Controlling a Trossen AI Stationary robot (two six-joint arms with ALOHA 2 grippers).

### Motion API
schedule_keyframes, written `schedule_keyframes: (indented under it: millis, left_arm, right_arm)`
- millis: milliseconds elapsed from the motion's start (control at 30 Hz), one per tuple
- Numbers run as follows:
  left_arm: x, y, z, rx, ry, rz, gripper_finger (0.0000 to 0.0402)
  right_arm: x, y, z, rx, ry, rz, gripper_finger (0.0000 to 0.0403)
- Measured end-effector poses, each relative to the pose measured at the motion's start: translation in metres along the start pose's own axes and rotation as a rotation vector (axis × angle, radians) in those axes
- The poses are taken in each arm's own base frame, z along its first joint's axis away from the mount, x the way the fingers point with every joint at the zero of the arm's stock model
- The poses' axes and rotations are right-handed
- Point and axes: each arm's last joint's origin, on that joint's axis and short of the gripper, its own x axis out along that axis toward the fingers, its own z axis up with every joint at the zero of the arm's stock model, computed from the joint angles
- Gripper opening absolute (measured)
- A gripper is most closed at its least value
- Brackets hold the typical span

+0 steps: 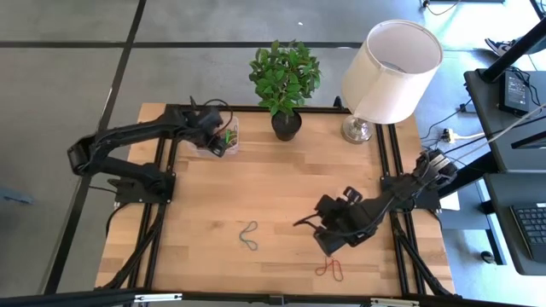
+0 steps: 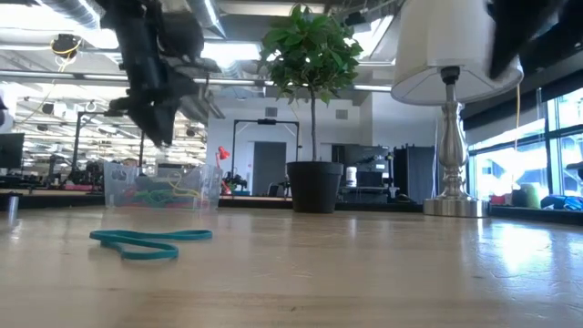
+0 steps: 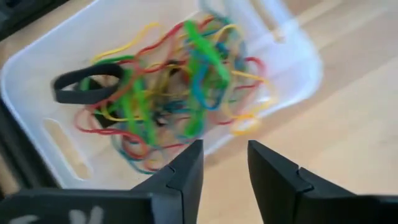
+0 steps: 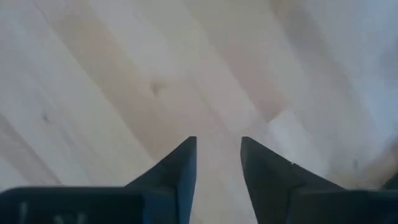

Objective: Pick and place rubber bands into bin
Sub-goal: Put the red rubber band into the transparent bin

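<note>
My left gripper (image 3: 224, 158) hangs just above the bin (image 3: 43, 68), fingers slightly apart and empty — the tangle of rubber bands (image 3: 180, 87) lies inside, right beneath it. My right gripper (image 4: 217, 155), parted too, hovers over bare table (image 4: 112, 81) — a teal band (image 1: 248, 235) and a red band (image 1: 332, 270) lie loose nearby

Blurred in the left wrist view: rubber bands (image 3: 180, 87) in the bin (image 3: 37, 93) (colours smeared). Cut off by the edge: lamp (image 2: 446, 55).

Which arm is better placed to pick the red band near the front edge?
The right. Its pincer hangs open over bare table near the red band; the left pincer is far away over the bin.
</note>
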Motion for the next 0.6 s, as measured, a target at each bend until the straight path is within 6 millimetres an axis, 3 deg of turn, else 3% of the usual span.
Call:
schedule_keyframes:
  millis: [133, 300, 500, 600]
  left_arm:
    - [-0.015, -0.022, -0.011, 0.003, -0.073, -0.094, 0.0107]
    - [-0.033, -0.053, -0.025, 0.118, -0.192, -0.245, 0.0091]
    - [-0.048, -0.088, -0.046, 0.603, -0.325, -0.375, 0.0067]
    - [-0.054, -0.100, -0.057, 0.763, -0.372, -0.429, 0.0058]
  right_arm:
    - [0.016, -0.010, -0.029, 0.016, 0.046, 0.078, 0.0108]
    - [0.023, -0.024, -0.066, -0.041, 0.031, 0.277, 0.0081]
    - [0.037, -0.023, -0.104, -0.333, -0.029, 0.498, 0.0054]
    - [0.049, -0.019, -0.119, -0.422, -0.032, 0.567, 0.0051]
